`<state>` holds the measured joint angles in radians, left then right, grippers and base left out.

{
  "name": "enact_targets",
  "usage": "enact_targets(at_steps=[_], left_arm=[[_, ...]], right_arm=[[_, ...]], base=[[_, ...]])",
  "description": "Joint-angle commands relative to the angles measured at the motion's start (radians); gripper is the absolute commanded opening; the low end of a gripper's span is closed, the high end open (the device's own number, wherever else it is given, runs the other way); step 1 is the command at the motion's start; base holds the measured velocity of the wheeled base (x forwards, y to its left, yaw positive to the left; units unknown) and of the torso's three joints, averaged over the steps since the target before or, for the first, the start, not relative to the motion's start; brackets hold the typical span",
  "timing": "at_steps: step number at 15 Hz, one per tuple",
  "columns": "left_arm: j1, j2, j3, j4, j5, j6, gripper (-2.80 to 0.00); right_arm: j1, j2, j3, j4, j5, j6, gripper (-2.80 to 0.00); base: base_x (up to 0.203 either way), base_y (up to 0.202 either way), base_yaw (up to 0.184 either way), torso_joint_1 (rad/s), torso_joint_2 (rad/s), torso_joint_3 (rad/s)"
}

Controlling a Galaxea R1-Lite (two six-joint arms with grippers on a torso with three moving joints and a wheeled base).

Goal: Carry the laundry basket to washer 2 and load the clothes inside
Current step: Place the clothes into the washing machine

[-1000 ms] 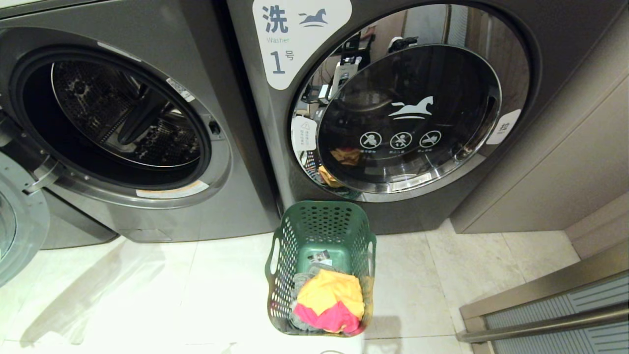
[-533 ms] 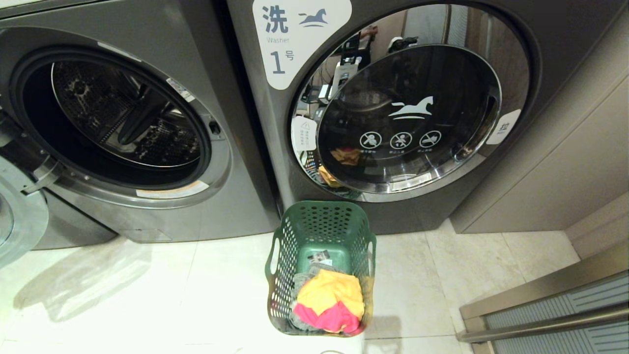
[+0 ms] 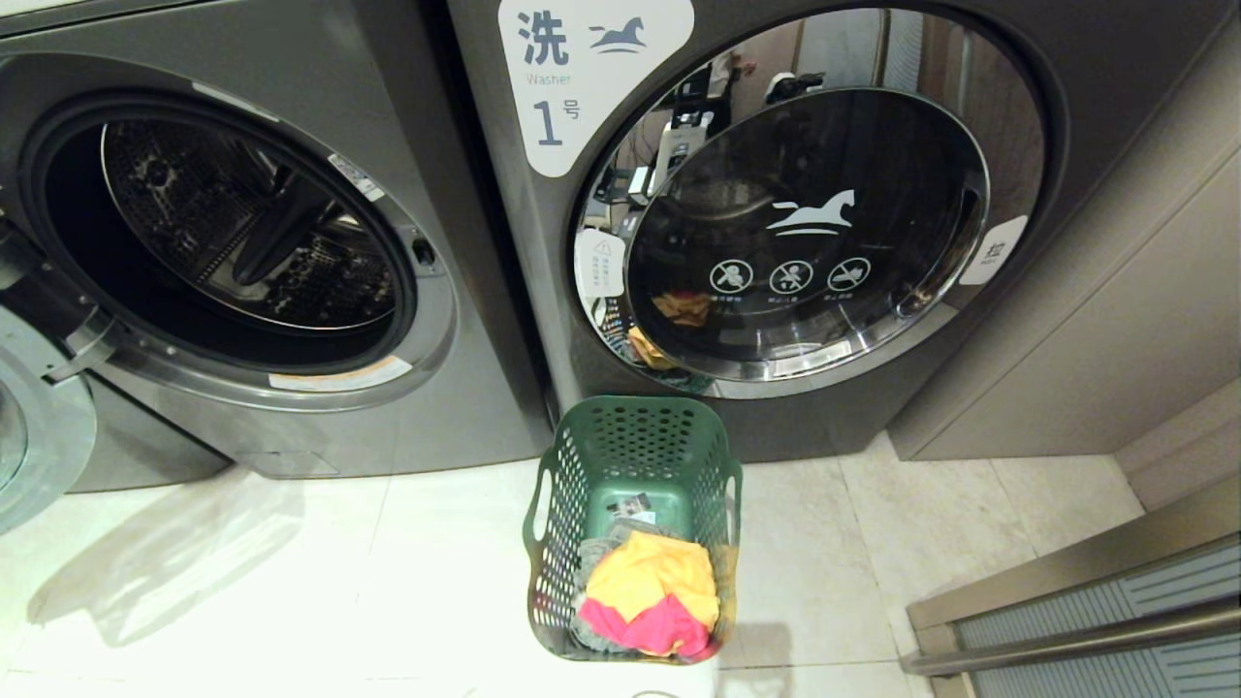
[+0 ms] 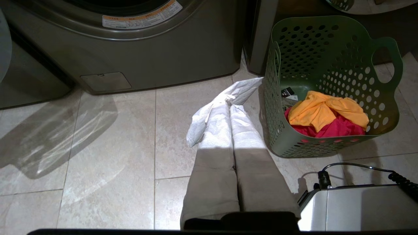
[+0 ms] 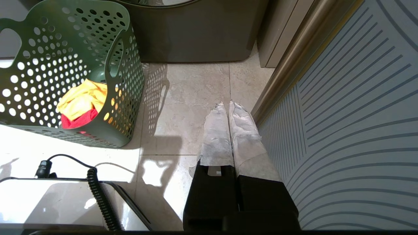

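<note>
From the head view: two dark grey front-load washers side by side on a pale tiled floor (image 3: 291, 582). The left washer (image 3: 320, 291) has its door (image 3: 39, 427) swung open and its label isn't in view, so I can't read its number. The right washer (image 3: 776, 194) is labelled 1 and its door is closed. The laundry basket (image 3: 630, 456) stands on the floor just in front of washer 1, near the gap between the two machines, with yellow and pink clothes (image 3: 650, 596) inside. A beige cabinet wall (image 3: 1115, 320) runs along the right.

Left wrist view: the left tool (image 4: 230, 104), fingers wrapped in white cloth, is clenched on nothing, hanging over the floor just beside the basket (image 4: 326, 49). The base of the open washer (image 4: 147, 58) is ahead, and a corner of the robot's base (image 4: 356, 205) shows.

Right wrist view: the right tool (image 5: 227, 109) is pressed closed too, empty, over the tiles between the basket (image 5: 65, 49) and a striped panel (image 5: 352, 130).
</note>
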<state>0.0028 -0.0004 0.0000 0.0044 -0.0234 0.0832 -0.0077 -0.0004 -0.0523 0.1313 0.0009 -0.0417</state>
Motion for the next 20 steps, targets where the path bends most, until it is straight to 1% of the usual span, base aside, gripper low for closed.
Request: enact_targets(at_steps=[1,16,20], left_arm=[[0.000,0.002,0.000,0.000,0.000,0.000,-2.80],[0.000,0.002,0.000,-0.001,0.000,0.000,-2.80],[0.000,0.002,0.000,-0.001,-0.001,0.000,-2.80]], right_arm=[[0.000,0.000,0.000,0.001,0.001,0.000,-2.80],[0.000,0.000,0.002,0.001,-0.001,0.002,-2.80],[0.000,0.000,0.002,0.001,-0.001,0.002,-2.80]], base=[[0.000,0.000,0.000,0.000,0.00,0.000],[0.000,0.000,0.000,0.000,0.00,0.000],[0.000,0.000,0.000,0.002,0.00,0.141]])
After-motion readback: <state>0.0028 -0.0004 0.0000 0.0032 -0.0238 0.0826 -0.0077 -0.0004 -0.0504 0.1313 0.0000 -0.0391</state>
